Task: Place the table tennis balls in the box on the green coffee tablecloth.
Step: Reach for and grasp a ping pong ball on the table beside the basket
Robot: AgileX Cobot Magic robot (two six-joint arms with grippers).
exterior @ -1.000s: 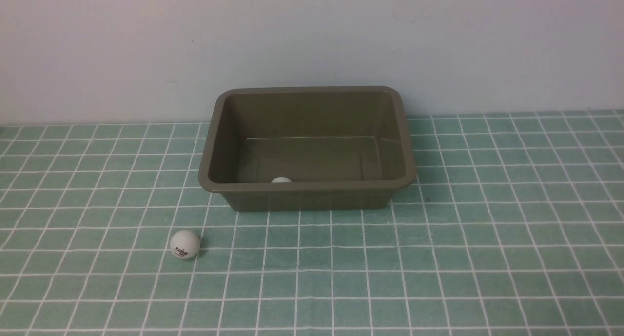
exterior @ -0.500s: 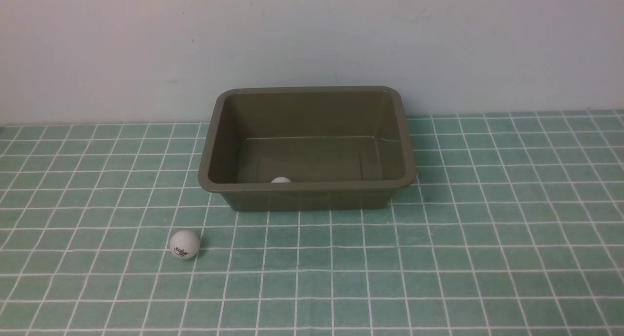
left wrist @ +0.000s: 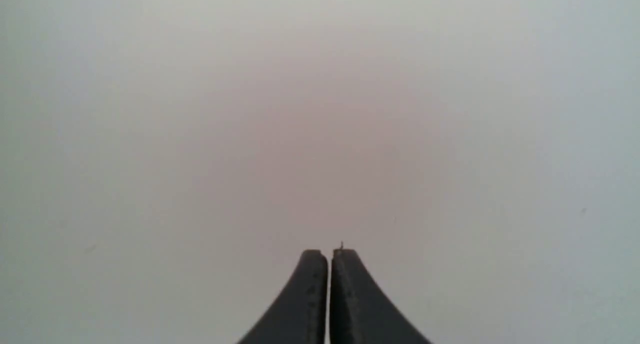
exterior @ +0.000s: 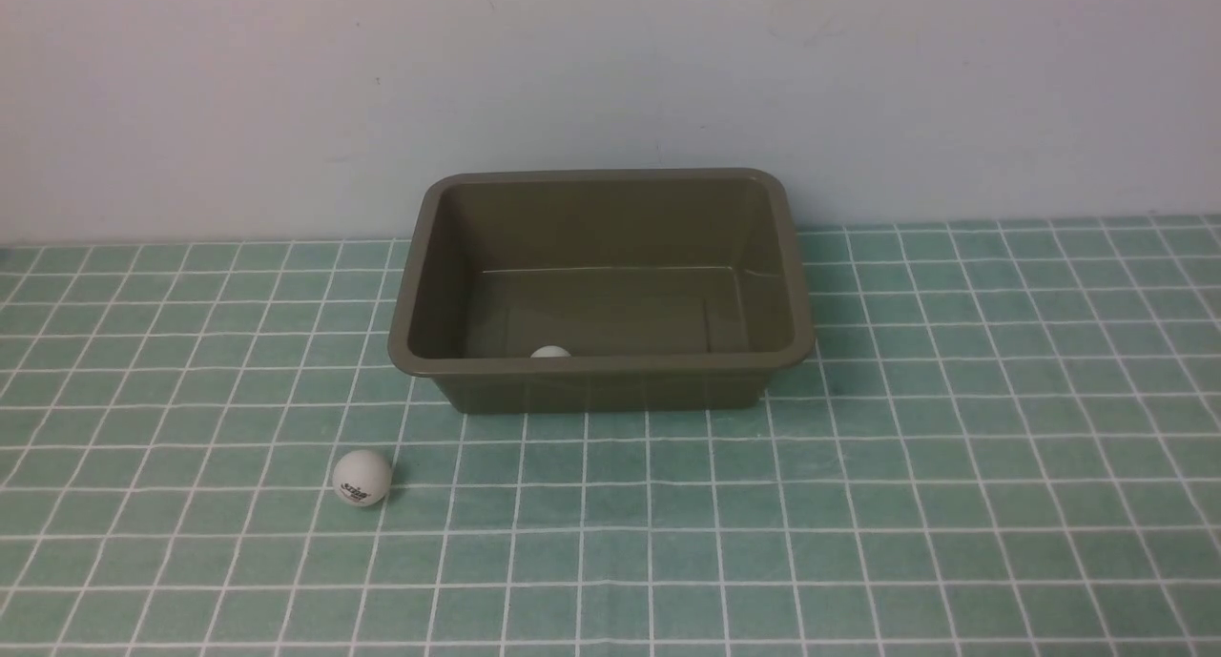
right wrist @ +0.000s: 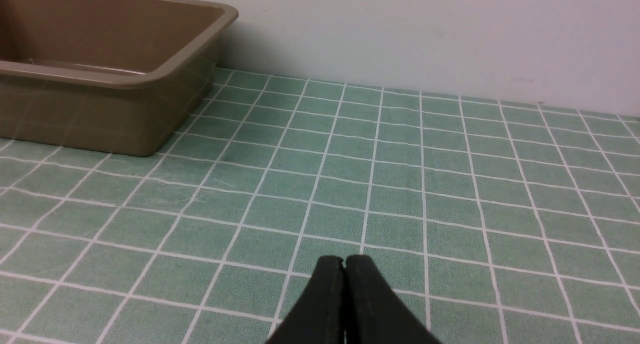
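The left gripper [left wrist: 329, 256] has its two dark fingers pressed together along their length with nothing between them. Its wrist camera sees only a plain pale surface beyond the tips, too featureless to place. The right gripper [right wrist: 344, 262] is also closed tight and empty. Its tips hang low over the green coffee tablecloth [right wrist: 400, 184], well apart from the box [right wrist: 100, 119], which lies farther off and to its left. In the front view the box [exterior: 601, 390] is an olive-brown tub with a flared rim, sitting upright on the tablecloth [exterior: 858, 504] at the far middle of the scene, close to the pale wall [exterior: 610, 66]. One table tennis ball [exterior: 549, 352] lies inside the box against its near wall, a little left of middle, and only its white top shows above the near rim. The other table tennis ball [exterior: 362, 478], white with a small dark and red logo facing the camera, rests on the cloth nearer than the box and to the left of its near left corner, apart from the wall of the tub.
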